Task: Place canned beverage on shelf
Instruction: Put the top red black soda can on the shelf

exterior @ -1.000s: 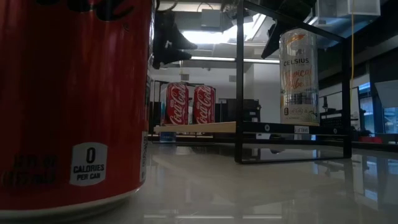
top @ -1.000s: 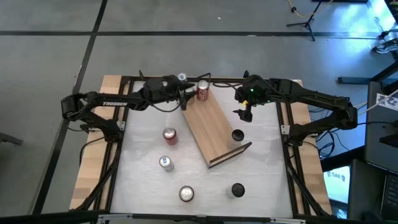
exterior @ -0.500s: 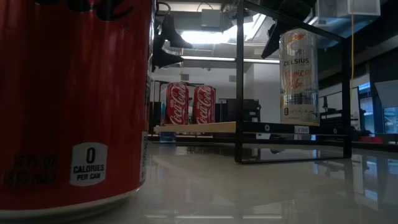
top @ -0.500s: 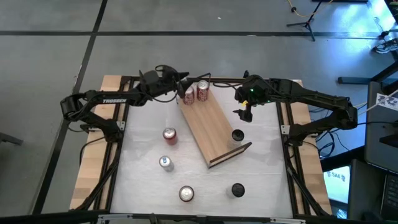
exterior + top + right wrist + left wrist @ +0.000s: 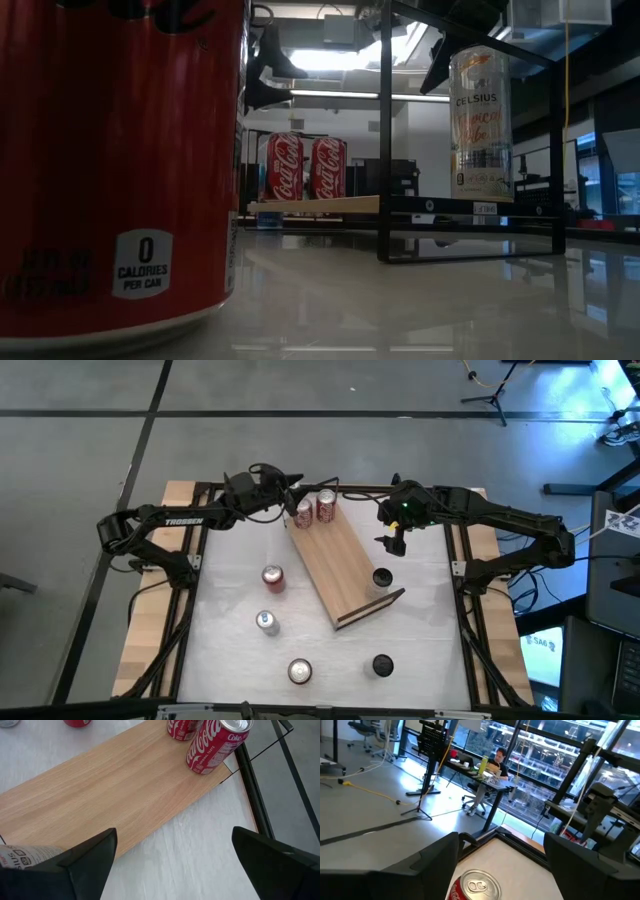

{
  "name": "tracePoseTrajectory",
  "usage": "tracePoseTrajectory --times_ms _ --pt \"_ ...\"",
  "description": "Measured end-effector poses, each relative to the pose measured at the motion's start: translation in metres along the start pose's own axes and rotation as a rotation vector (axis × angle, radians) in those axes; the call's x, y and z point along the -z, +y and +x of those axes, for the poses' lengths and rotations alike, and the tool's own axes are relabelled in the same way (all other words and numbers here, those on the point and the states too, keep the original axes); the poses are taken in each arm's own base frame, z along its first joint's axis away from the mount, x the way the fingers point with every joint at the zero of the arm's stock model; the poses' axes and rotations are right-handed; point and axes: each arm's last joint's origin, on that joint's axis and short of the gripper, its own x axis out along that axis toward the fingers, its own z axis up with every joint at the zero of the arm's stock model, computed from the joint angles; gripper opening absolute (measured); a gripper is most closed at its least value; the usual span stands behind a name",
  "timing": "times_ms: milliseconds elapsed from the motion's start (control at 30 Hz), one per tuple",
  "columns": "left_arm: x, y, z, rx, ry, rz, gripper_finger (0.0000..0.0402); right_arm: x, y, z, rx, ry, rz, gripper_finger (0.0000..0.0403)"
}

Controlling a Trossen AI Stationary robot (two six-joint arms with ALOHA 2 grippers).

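The light-wood shelf (image 5: 345,565) lies slantwise in the middle of the table. Two red cola cans (image 5: 303,513) (image 5: 326,507) stand upright on its far end; they also show in the low view (image 5: 284,166) (image 5: 328,167). My left gripper (image 5: 288,503) is open, just left of and above the left can, whose top (image 5: 479,887) shows between its fingers. My right gripper (image 5: 391,543) is open above the table, right of the shelf (image 5: 125,790). A Celsius can (image 5: 381,578) stands at the shelf's right edge.
Loose cans stand on the white table left of and in front of the shelf: a red one (image 5: 272,576), a silver one (image 5: 266,622), one near the front (image 5: 299,671) and a dark one (image 5: 381,665). A black wire rail (image 5: 385,130) rises at the shelf's near end.
My left gripper has drawn back from the shelf's far end toward the table's far edge and risen a little. The left red can, which it covered in the high view, now stands uncovered on the board beside the other.
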Motion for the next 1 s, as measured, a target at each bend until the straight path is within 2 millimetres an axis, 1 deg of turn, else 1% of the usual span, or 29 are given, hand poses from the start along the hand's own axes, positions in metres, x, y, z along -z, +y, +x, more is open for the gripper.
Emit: tracePoseTrajectory --times_ms 100,200,333,500,667,767,867,1000 --pt "0.000 -0.001 0.000 0.037 0.013 0.044 0.0290 0.000 0.000 0.000 0.000 0.001 0.000 0.0390" --pt "0.001 -0.002 0.000 0.067 0.022 0.074 0.0307 0.000 0.000 0.000 0.000 0.000 0.000 0.0390" --pt "0.001 -0.002 0.000 0.068 0.022 0.117 0.0344 0.000 0.000 0.000 0.000 0.000 0.000 0.0390" --pt "0.000 0.000 0.000 0.055 0.018 0.125 0.0392 0.000 0.000 0.000 0.000 0.000 0.000 0.0390" --pt "-0.002 0.006 0.000 0.050 0.015 0.126 0.0394 0.000 0.000 0.000 0.000 0.000 0.000 0.0390" --pt "-0.007 0.006 -0.003 0.096 0.014 0.138 0.0396 0.000 0.000 0.000 0.000 0.000 0.000 0.0390" --pt "-0.015 0.001 -0.008 0.156 -0.002 0.144 0.0398 0.000 0.000 0.000 0.000 0.000 0.000 0.0390" --pt "-0.025 -0.012 -0.018 0.278 -0.029 0.203 0.0398 0.000 0.000 0.000 0.000 0.000 0.000 0.0390"
